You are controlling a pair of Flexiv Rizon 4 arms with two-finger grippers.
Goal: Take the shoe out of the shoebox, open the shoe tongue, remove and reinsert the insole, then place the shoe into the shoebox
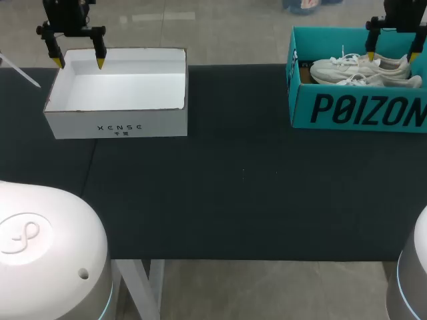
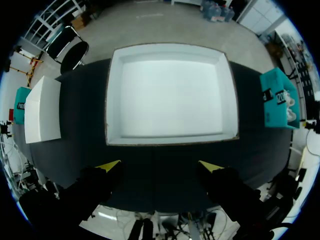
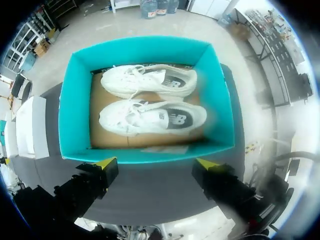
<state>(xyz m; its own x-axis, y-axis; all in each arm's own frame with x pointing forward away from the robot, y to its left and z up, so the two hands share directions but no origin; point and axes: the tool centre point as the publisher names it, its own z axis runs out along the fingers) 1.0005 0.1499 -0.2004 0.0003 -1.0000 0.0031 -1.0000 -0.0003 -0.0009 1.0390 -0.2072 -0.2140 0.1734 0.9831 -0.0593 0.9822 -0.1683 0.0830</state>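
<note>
A teal shoebox [image 1: 360, 110] stands open at the table's far right, with two white sneakers side by side inside it. In the right wrist view the nearer sneaker [image 3: 150, 117] and the farther sneaker [image 3: 147, 80] stand on their soles on brown cardboard within the teal walls [image 3: 72, 115]. My right gripper [image 1: 391, 57] hangs open above the box, clear of the shoes; its yellow tips [image 3: 157, 163] stand wide apart over the box's near wall. My left gripper [image 1: 79, 63] hangs open above an empty white box [image 1: 117, 123], holding nothing [image 2: 160, 166].
The empty white box [image 2: 170, 95] sits at the far left of the black table [image 1: 233, 187]. A flat white lid-like piece [image 2: 42, 115] lies beyond it at the table's left end. The table's broad middle and front lie between the two boxes.
</note>
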